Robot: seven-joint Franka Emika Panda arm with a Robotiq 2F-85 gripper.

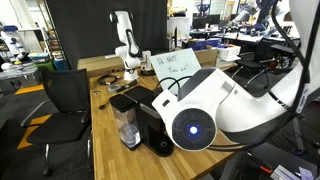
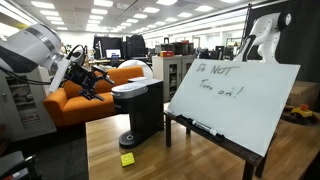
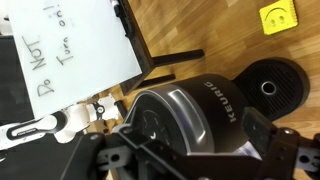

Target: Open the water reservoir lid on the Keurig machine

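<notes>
The black Keurig machine [image 1: 152,118] stands on the wooden table, also in an exterior view [image 2: 140,112] and from above in the wrist view [image 3: 195,112]. Its clear water tank [image 1: 128,128] is capped by the flat black water reservoir lid [image 1: 124,102], which lies closed. The lid does not show clearly in the wrist view. My gripper [image 2: 92,80] hovers in the air beside the top of the machine, touching nothing. In the wrist view its fingers [image 3: 190,150] are spread wide above the rounded brew head. It is open and empty. My own arm hides it in an exterior view.
A whiteboard on an easel [image 2: 235,100] stands close beside the machine and also shows in the wrist view [image 3: 60,45]. A yellow sponge [image 2: 127,158] lies on the table in front. A black chair [image 1: 65,95] stands at the table edge. A second white arm [image 1: 125,45] stands at the far end.
</notes>
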